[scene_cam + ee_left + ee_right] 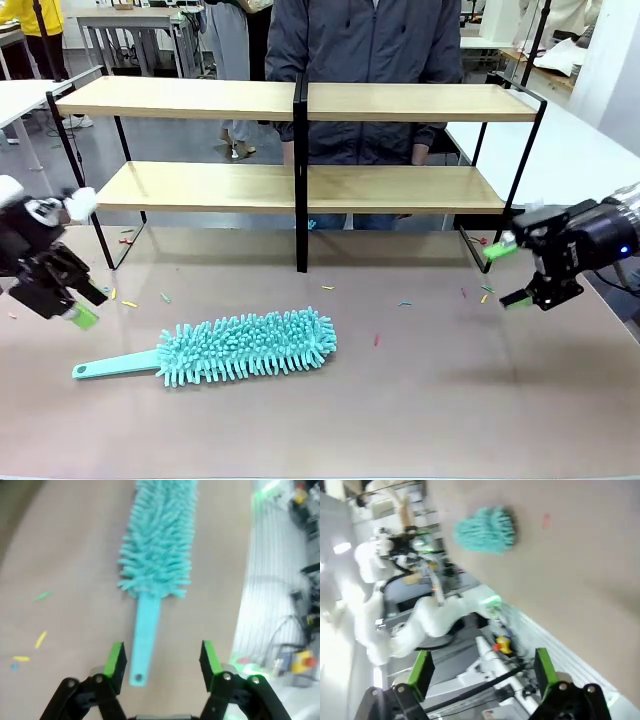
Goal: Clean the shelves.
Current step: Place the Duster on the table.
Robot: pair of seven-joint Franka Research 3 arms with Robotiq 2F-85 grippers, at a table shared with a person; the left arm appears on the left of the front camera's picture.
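Matt wooden shelves [400, 187], fluffy microfibre duster [245, 347]

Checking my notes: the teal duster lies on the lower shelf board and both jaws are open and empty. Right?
Not quite. The front view shows the teal duster lying on the beige tabletop in front of the shelves; both jaws are open and empty.

You are working in a robotics lab or test hall, not a home. The beige tabletop [450, 400] carries a staged shelf rack [300, 100] and stands among white tables [560, 150] and a grey metal-framed table [130, 25] on a bare grey floor [170, 145]. A person [365, 70] stands at the far side, another in yellow [35, 20] farther off. In the right wrist view you see a white robot arm [420, 620], loose cables and a yellow box with a red button [502, 644].
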